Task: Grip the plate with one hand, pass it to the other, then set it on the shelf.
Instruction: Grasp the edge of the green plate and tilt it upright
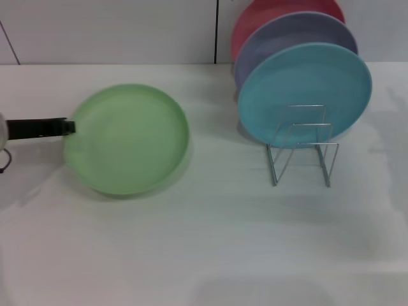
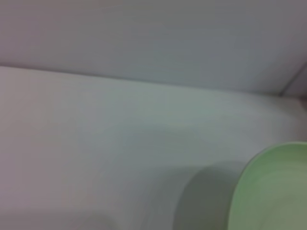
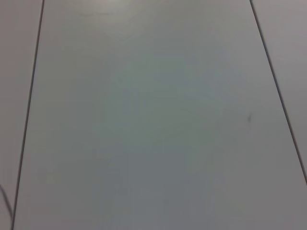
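Your desk carries four plates and one rack. The green plate sits right at the tips of the left jaws, its near rim pinched between them. Three more plates, turquoise, lavender and red, stand in the rack, well beyond the jaws. Expect the green one to feel light, stiff and slippery; take it by the rim. Right arm is out of sight.

Head view high over table; left wrist close, sharing green plate; right wrist perhaps wall-facing.
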Robot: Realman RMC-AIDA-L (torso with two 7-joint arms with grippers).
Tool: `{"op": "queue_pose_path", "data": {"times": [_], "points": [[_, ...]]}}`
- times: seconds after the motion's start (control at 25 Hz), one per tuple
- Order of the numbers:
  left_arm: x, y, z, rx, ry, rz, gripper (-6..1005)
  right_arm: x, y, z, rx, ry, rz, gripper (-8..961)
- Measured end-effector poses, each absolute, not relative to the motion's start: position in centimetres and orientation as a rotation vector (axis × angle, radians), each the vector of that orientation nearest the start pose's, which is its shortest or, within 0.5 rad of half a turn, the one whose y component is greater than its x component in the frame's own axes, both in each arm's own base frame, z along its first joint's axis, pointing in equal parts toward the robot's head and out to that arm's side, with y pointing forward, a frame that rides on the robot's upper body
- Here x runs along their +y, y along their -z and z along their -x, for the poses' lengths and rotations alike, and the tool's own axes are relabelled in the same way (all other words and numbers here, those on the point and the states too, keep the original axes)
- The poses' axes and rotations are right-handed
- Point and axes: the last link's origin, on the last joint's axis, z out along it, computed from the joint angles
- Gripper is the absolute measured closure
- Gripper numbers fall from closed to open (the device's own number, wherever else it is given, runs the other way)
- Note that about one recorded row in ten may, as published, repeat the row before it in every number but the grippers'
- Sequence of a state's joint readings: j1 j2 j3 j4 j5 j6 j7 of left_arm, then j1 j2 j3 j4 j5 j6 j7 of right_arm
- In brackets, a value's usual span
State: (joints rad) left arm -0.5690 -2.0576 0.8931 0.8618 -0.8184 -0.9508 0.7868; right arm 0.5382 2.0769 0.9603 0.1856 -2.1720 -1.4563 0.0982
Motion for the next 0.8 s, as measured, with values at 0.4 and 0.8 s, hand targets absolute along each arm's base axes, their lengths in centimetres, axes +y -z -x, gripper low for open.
{"op": "queue_pose_path", "data": {"times": [0.4, 0.8], "points": [[36.6, -5.6, 33.1, -1.181, 0.769, 1.881, 964, 35.5, -3.5, -27.5, 0.284, -0.972, 1.328, 433], [33.9, -3.3, 34.6, -1.018, 0.996, 1.710, 964, 35.2, -2.1, -26.6, 0.264, -0.984, 1.407, 433]]}}
